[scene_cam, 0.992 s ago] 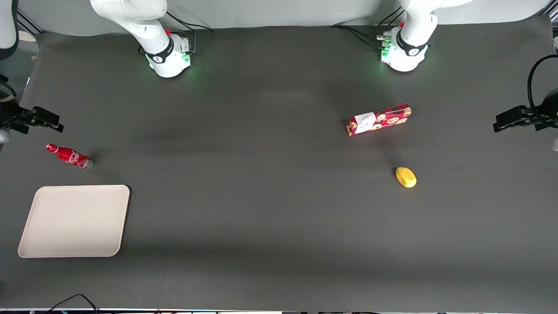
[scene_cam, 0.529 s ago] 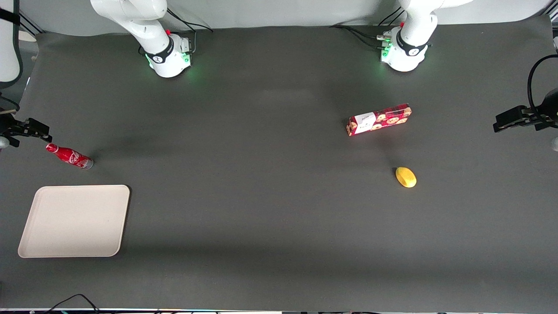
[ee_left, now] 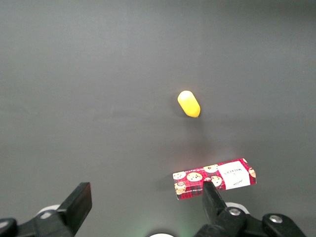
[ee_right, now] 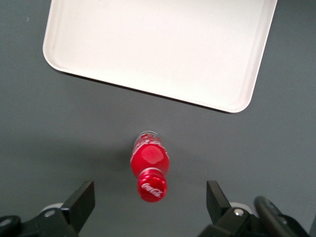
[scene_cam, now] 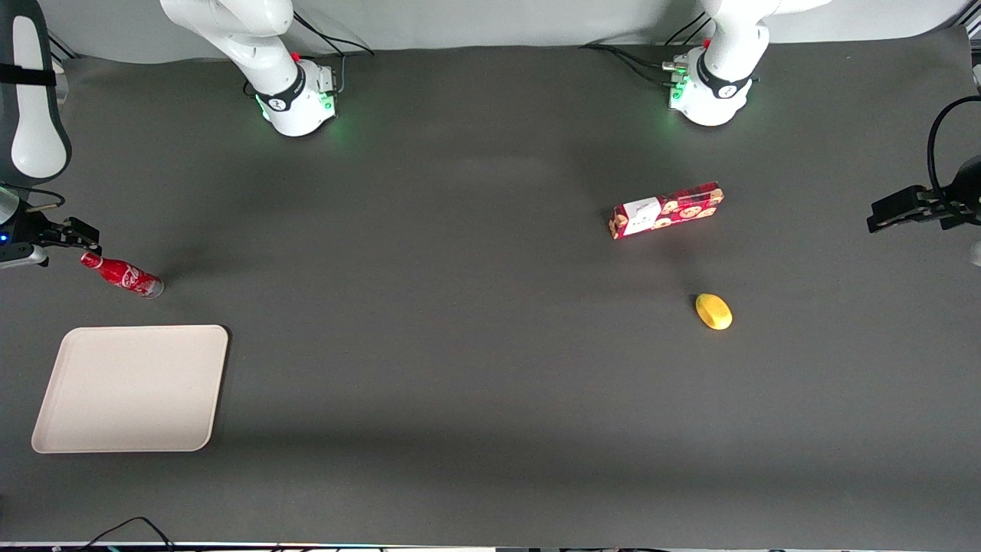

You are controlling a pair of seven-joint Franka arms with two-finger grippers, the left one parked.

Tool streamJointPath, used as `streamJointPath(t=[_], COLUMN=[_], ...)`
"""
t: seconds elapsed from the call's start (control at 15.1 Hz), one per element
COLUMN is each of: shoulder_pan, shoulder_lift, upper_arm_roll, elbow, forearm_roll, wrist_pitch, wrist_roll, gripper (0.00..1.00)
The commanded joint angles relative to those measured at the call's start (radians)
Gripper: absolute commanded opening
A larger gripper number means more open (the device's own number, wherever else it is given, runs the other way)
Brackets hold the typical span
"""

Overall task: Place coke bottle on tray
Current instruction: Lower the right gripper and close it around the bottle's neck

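The coke bottle (scene_cam: 123, 274), slim and red with a white script logo, stands upright on the dark mat, farther from the front camera than the beige tray (scene_cam: 130, 389). My right gripper (scene_cam: 70, 234) hovers just above its red cap. In the right wrist view the bottle (ee_right: 149, 159) shows from above, its cap between my two wide-apart fingers (ee_right: 81, 200). The gripper (ee_right: 149, 199) is open and holds nothing. The tray (ee_right: 158, 49) shows there too, a short gap from the bottle, with nothing on it.
A red cookie box (scene_cam: 665, 209) and a small yellow object (scene_cam: 713, 311) lie toward the parked arm's end of the table; both also show in the left wrist view, the box (ee_left: 214, 178) and the yellow object (ee_left: 188, 103). The bottle stands close to the table's edge at the working arm's end.
My gripper has come down and closed in on the bottle, from farther back to right over its cap. The bottle and the tray have not moved.
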Motion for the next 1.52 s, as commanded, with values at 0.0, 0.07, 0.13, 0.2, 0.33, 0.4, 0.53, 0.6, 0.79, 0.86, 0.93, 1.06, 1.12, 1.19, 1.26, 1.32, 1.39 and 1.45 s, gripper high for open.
streamJointPath(t=[0.0,0.07,0.13,0.2,0.33,0.4,0.53,0.6,0.79,0.86,0.93,1.06,1.12,1.19,1.26,1.32,1.39,1.45], shoulder_pan=[-0.014,-0.02,-0.026,-0.026,-0.028,-0.029,-0.029,-0.031,-0.034,-0.034,-0.035,-0.037,-0.037,-0.037,-0.037,-0.035,-0.035,-0.034], shoulder_lift=[0.028,0.036,0.042,0.048,0.059,0.068,0.074,0.08,0.085,0.088,0.091,0.093,0.093,0.094,0.094,0.096,0.094,0.094], upper_arm_roll=[-0.008,-0.008,-0.008,-0.008,-0.008,-0.008,-0.008,-0.008,-0.008,-0.008,-0.008,-0.008,-0.008,-0.008,-0.006,-0.006,-0.006,-0.005], elbow=[-0.019,-0.033,-0.039,-0.05,-0.059,-0.059,-0.059,-0.059,-0.057,-0.057,-0.057,-0.057,-0.057,-0.057,-0.057,-0.056,-0.056,-0.053], forearm_roll=[0.082,0.087,0.093,0.093,0.128,0.145,0.147,0.147,0.147,0.147,0.147,0.147,0.147,0.148,0.154,0.176,0.185,0.185], wrist_pitch=[0.048,0.064,0.084,0.095,0.112,0.112,0.115,0.124,0.132,0.133,0.133,0.135,0.135,0.135,0.135,0.132,0.127,0.122], wrist_roll=[-0.086,-0.086,-0.086,-0.086,-0.087,-0.089,-0.118,-0.121,-0.123,-0.123,-0.124,-0.123,-0.123,-0.123,-0.12,-0.121,-0.12,-0.115], gripper=[1.0,1.0,1.0,1.0,1.0,1.0,1.0,1.0,0.92,0.88,0.84,0.72,0.65,0.55,0.38,0.21,0.06,0.0])
